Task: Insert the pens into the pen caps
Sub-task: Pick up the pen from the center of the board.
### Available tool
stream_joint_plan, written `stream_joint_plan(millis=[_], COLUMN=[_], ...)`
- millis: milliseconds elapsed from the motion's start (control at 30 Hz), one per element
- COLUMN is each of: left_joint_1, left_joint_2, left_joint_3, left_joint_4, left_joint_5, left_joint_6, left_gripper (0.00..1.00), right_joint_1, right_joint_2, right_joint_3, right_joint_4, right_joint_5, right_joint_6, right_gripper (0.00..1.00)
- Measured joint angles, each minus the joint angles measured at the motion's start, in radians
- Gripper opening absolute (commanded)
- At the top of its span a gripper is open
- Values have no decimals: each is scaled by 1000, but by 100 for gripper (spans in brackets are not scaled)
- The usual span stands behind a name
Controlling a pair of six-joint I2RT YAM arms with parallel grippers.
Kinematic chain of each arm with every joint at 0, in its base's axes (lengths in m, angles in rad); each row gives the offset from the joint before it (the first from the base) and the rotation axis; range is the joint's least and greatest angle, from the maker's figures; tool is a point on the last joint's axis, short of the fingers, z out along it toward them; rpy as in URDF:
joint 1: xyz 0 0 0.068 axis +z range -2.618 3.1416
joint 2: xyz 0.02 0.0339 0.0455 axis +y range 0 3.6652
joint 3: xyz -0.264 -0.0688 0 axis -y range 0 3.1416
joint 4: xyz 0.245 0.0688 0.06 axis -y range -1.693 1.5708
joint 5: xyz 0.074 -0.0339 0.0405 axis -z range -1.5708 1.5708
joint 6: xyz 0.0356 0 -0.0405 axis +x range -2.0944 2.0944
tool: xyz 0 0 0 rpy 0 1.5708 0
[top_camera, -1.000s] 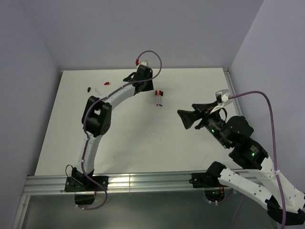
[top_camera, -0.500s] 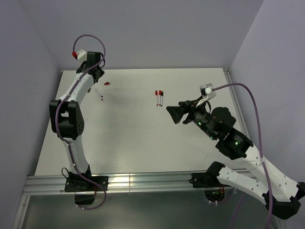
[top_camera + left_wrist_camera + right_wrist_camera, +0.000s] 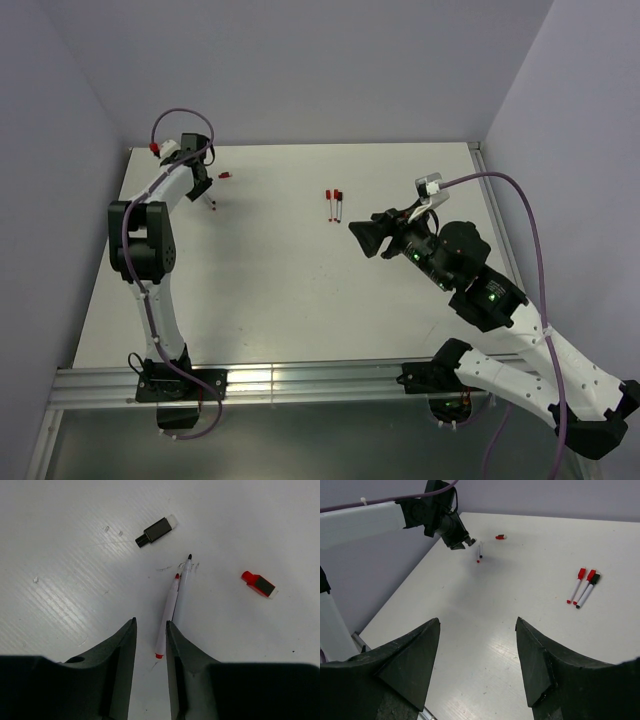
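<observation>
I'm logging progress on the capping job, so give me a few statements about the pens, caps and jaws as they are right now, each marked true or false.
1. Two uncapped pens lie side by side on the table. True.
2. The left jaws are clamped on a pen. False: they stand apart, holding nothing, with one pen's end showing in the gap between them.
3. A black cap lies loose, apart from both pens. True.
4. The red cap is fitted on the red-tipped pen. False: it lies loose off to one side.
5. The right jaws hold a cap. False: they stand wide open and empty.
</observation>
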State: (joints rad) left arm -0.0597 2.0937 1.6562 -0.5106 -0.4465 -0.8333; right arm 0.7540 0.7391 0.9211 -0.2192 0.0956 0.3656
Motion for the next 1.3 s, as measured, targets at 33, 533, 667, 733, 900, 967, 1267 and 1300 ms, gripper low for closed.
stream_joint_plan(millis=[33, 533, 667, 733, 900, 967, 1267, 1300], left_joint_1=[-1, -2, -2, -2, -2, -2, -2, -2], left_joint_2=[7, 64, 81, 83, 83, 84, 90, 96], left_joint_3=[1, 16, 16, 16, 16, 22, 39, 43], left_joint_4=[-1, 2, 3, 5, 17, 15, 16, 16], left_joint_5=[2, 32, 39, 43, 50, 53, 56, 56], left_joint_6=[0, -21, -23, -24, -26, -26, -26, -26], left_gripper=[34, 33, 33, 33, 33, 33, 33, 33], right_joint_1=[-2, -15, -17, -18, -18, -18, -19, -19], right_joint_2=[0, 0, -4, -7, -8, -8, -8, -9], right_joint_3=[-1, -13, -13, -13, -14, -15, -28, -29], right_joint_4=[0, 2, 2, 2, 2, 2, 1, 1], right_joint_5=[0, -10, -10, -10, -10, -10, -10, -10], right_joint_6=[0, 0, -1, -2, -4, -4, -4, -4], right_gripper=[69, 69, 68, 68, 68, 68, 68, 68])
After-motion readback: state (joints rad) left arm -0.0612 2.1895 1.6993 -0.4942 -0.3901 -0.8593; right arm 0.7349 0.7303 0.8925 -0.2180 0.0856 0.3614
